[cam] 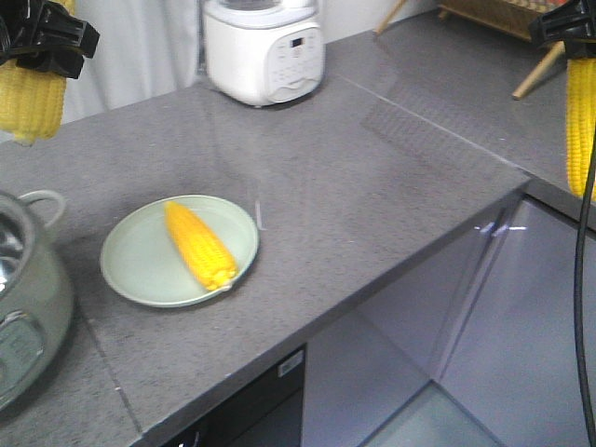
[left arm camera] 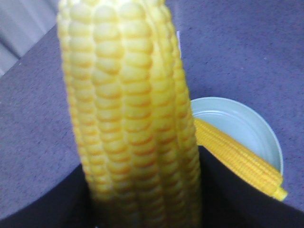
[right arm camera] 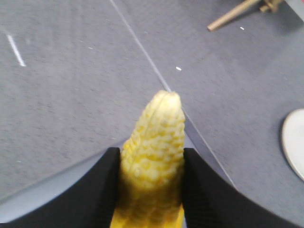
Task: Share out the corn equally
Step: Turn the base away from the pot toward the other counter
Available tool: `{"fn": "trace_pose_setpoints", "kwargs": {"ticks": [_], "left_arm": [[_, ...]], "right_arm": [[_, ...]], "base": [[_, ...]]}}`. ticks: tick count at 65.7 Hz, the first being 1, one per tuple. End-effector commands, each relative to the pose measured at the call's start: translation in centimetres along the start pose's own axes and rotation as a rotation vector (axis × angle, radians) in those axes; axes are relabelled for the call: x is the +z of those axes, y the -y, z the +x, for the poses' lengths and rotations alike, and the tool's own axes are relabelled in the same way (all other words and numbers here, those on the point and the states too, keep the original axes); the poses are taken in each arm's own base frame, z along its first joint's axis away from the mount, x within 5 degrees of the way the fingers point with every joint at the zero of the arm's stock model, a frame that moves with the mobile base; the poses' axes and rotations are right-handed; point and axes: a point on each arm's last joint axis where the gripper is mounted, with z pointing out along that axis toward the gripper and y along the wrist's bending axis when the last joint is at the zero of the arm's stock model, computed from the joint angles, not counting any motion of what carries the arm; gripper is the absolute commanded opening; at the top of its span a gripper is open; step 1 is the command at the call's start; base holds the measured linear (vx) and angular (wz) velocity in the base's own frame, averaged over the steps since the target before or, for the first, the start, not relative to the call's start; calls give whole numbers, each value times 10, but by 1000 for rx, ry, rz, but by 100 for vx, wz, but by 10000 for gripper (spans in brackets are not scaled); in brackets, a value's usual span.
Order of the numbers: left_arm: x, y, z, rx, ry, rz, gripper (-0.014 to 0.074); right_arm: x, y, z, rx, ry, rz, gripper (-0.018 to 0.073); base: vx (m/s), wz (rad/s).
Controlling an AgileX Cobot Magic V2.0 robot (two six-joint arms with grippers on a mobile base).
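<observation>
One corn cob (cam: pixel 198 244) lies diagonally on the pale green plate (cam: pixel 130 264) near the counter's front edge. High at the far left, my left gripper (cam: pixel 39 58) is shut on a second corn cob (cam: pixel 32 101) that hangs down; the left wrist view shows this cob (left arm camera: pixel 133 118) filling the frame, with the plate (left arm camera: pixel 237 118) and its cob (left arm camera: pixel 240 160) below. At the top right, my right gripper (cam: pixel 570 37) is shut on a third corn cob (cam: pixel 581 121), hanging down. The right wrist view shows that cob's tip (right arm camera: pixel 159 137) between the black fingers (right arm camera: pixel 97 190).
A metal pot (cam: pixel 28 298) stands at the left edge, a white rice cooker (cam: pixel 264 47) at the back, and a wooden rack (cam: pixel 503 14) at the far right. The counter drops off in front. A pale round rim (right arm camera: pixel 294 142) shows in the right wrist view.
</observation>
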Motion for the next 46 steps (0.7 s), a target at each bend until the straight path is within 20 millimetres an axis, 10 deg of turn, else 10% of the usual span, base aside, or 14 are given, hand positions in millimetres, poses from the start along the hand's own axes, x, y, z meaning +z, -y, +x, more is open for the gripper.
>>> {"fn": "trace_pose_setpoints", "kwargs": {"ticks": [1,46], "left_arm": [[-25,-2,-6,-14,111,-6,220],[-25,-2,-6,-14,111,-6,220]], "right_arm": [[-25,11,-8,11,122,43,223],[-25,11,-8,11,121,43,223]], "base": [[1,-43],[2,-41]]}}
